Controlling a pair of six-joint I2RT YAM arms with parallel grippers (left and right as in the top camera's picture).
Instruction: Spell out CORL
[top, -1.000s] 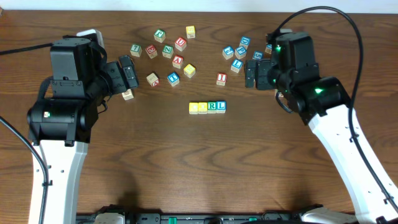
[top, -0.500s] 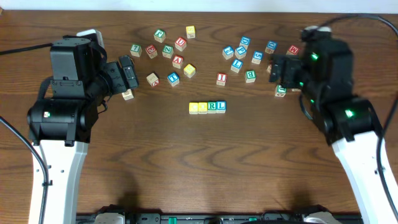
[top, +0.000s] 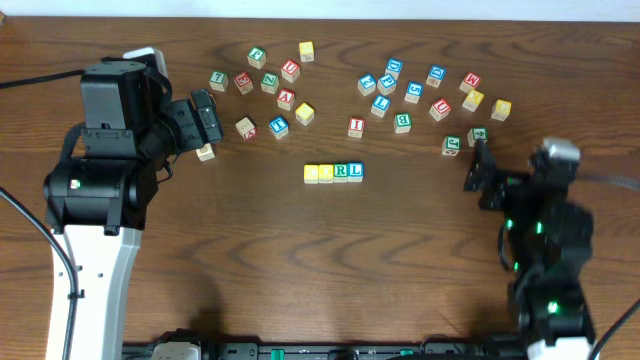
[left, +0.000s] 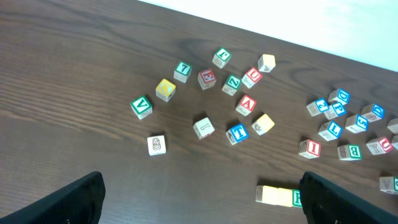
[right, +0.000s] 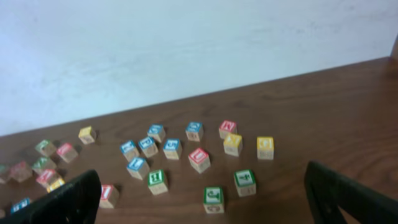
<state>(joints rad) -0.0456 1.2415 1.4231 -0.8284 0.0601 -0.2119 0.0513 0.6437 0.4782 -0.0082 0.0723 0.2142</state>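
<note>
CORL row (top: 333, 172) on dark wooden table (top: 300, 250); pale wall (right: 186, 50) behind

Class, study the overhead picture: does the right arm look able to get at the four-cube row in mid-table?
Probably yes. The right gripper hangs open to one side of the CORL row, only bare table between them; the loose cubes lie farther back, off that path.
</note>
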